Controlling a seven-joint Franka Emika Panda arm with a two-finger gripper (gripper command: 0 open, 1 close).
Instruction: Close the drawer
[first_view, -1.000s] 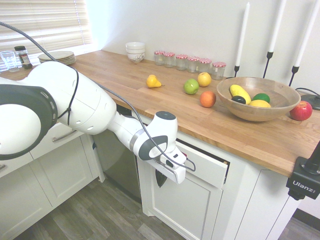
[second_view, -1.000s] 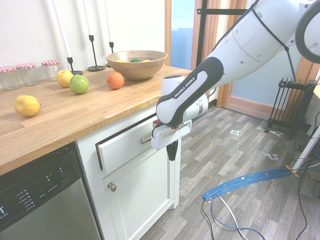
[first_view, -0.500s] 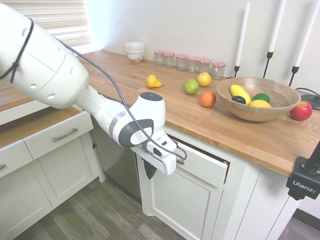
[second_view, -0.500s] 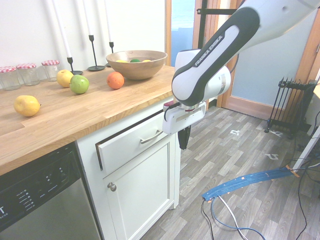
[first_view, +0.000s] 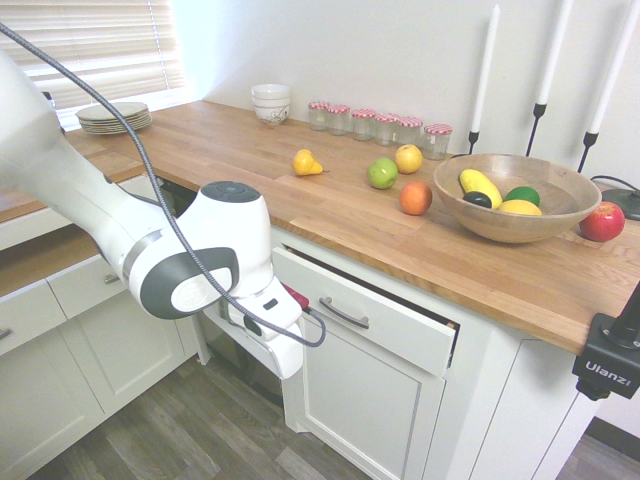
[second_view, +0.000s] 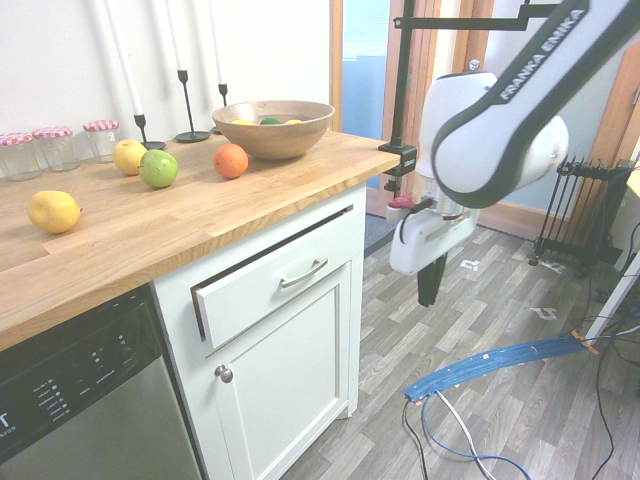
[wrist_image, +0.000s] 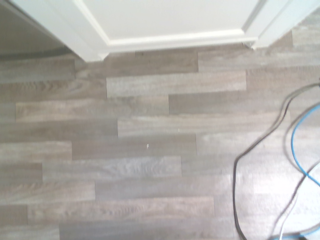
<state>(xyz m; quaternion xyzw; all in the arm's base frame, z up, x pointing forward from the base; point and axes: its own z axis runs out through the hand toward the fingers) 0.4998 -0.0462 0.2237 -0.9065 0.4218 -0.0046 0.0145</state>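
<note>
The drawer (first_view: 385, 325) (second_view: 262, 290) sits under the wooden counter, with a white front and a silver bar handle (first_view: 343, 313) (second_view: 303, 272). It stands pushed in almost fully, and a thin dark gap runs along its top edge. My gripper (second_view: 431, 298) hangs over the floor away from the drawer, pointing down, fingers shut with nothing in them. In the first exterior view the wrist (first_view: 262, 335) hides the fingers. The wrist view shows grey plank floor (wrist_image: 150, 165), some cables and the white cabinet base (wrist_image: 165, 25).
A wooden fruit bowl (first_view: 510, 225), loose fruit (first_view: 382, 173), jars (first_view: 385, 127) and candle holders (first_view: 478, 80) stand on the counter. A dishwasher (second_view: 80, 400) is beside the cabinet door (second_view: 290, 380). A smaller white drawer (first_view: 95, 288) with a wood interior stands open behind the arm.
The arm has swung away from the drawer front, carrying the shut gripper sideways out over the floor. The drawer has not visibly moved.
</note>
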